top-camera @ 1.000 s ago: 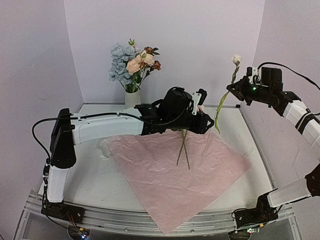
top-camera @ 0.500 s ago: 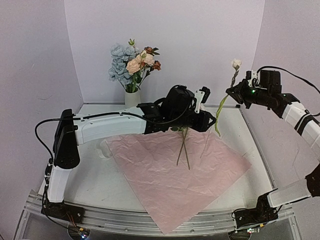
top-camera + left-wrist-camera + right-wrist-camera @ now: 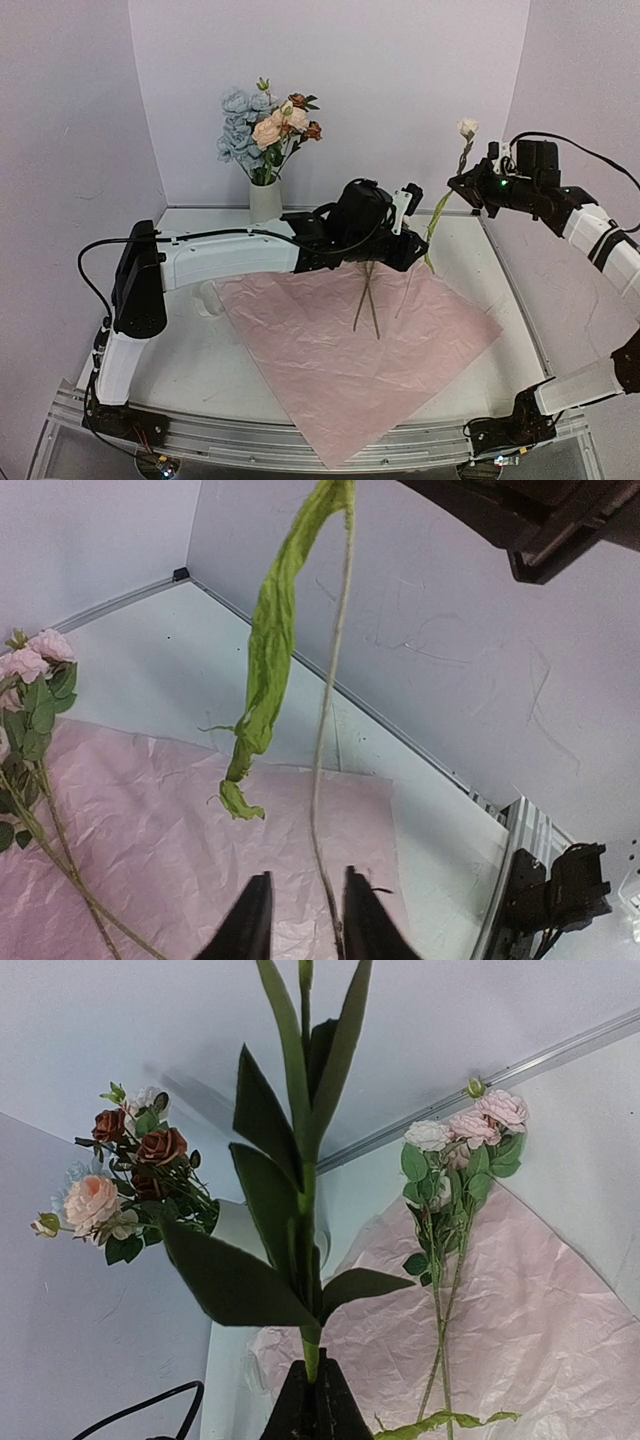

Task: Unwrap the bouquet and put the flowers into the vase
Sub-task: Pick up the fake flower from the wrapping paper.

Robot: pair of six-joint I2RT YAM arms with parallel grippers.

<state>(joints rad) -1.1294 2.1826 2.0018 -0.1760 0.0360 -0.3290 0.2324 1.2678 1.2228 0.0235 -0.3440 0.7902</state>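
Note:
The off-white vase (image 3: 265,198) stands at the back, with blue, peach and rust flowers (image 3: 262,128) in it. The pink paper (image 3: 360,340) lies flat and unwrapped, and two pink-rose stems (image 3: 366,295) rest on it. My right gripper (image 3: 472,186) is shut on a long stem (image 3: 310,1350) with a white bud (image 3: 468,127), held upright in the air. The stem's lower end (image 3: 322,780) hangs between the jaws of my left gripper (image 3: 300,920). Those jaws stand narrowly apart, the stem close against the right finger. A limp green leaf (image 3: 268,650) dangles beside it.
The pink roses (image 3: 30,670) lie to the left of my left gripper. The left arm (image 3: 230,255) stretches across the back half of the table over the paper. Walls close in the back and right side (image 3: 540,330).
My left gripper has shifted slightly right and its jaws have narrowed around the hanging stem. The right arm has brought the flower a little lower and to the left.

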